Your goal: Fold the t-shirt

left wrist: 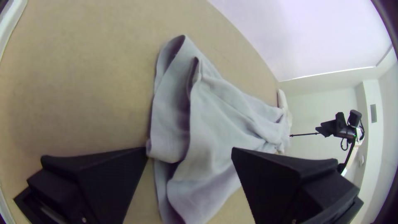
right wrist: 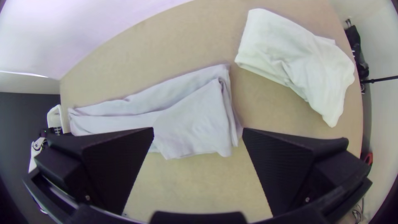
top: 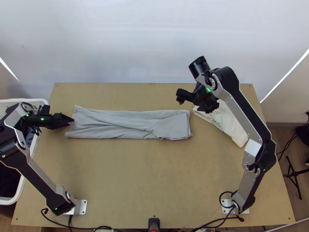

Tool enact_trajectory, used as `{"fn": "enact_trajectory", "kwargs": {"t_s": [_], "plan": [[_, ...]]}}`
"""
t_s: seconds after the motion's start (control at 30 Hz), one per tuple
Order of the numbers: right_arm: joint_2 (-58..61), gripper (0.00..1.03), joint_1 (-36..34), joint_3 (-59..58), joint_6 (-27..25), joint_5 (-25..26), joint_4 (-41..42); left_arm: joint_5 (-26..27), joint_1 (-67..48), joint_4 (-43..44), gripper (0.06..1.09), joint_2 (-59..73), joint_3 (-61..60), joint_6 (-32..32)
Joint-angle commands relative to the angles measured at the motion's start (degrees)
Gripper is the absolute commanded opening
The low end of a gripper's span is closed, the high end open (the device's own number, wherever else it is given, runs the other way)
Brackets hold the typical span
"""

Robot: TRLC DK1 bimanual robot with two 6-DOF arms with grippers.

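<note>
- A grey t-shirt (top: 133,125) lies on the wooden tabletop (top: 135,174), folded into a long, narrow strip that runs crosswise from near the left edge to right of the middle.
- Its right end is wider and flatter, with a panel laid over the strip and layers stacked along the short edge; long creases run down the rest.
- Its left end is looser: in the left wrist view the layers stand a little apart, opening into folds at the rim.
- The left end effector (top: 70,120) is at the strip's left end, released, its two black fingers wide apart with grey fabric showing in the gap. Whether a fingertip touches the fabric, I cannot tell.
- The right end effector (top: 194,105) is over the far right part of the tabletop, near the strip's right end and beside a white cloth. It is released too, its fingers spread wide, grasping nothing.
- That white cloth (top: 228,125) lies folded and slightly rumpled at the far right, apart from the t-shirt and set at a slant.
- A white basket (top: 34,101) with something dark inside stands at the left edge of the tabletop, beneath the left arm.
</note>
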Motion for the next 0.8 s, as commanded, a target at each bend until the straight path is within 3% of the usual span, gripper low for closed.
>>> {"fn": "enact_trajectory", "kwargs": {"t_s": [0.0, 0.2, 0.27, 0.3, 0.37, 0.43, 0.77], "plan": [[-0.13, 0.99, -0.13, -0.49, 0.02, 0.01, -0.09, -0.31, -2.97, 1.54, 1.04, -0.72, -2.65, -1.24], [-0.13, 0.99, -0.13, -0.14, 0.02, 0.01, -0.09, 0.13, -9.04, 6.81, 1.03, -2.56, -6.95, -5.72], [-0.13, 0.99, -0.13, 0.13, 0.02, 0.01, -0.09, 0.13, -10.18, 7.78, 0.96, -2.65, -7.39, -6.77], [-0.39, 0.99, -0.13, 0.22, 0.02, 0.01, -0.09, 0.13, -10.36, 8.48, 0.87, -2.65, -7.48, -7.83], [-1.01, 0.99, -0.48, 0.04, 0.02, 0.01, -0.09, 0.04, -10.09, 9.36, 0.51, -2.65, -7.83, -8.88], [-1.71, 0.99, -1.18, -0.66, 0.02, 0.01, -0.09, -0.31, -8.95, 13.32, 0.08, -3.09, -8.36, -12.75], [-4.44, 0.98, -3.82, -4.09, -0.77, 0.01, 0.00, -4.09, 5.46, 9.71, 0.09, -4.94, -2.12, -12.84]]}}
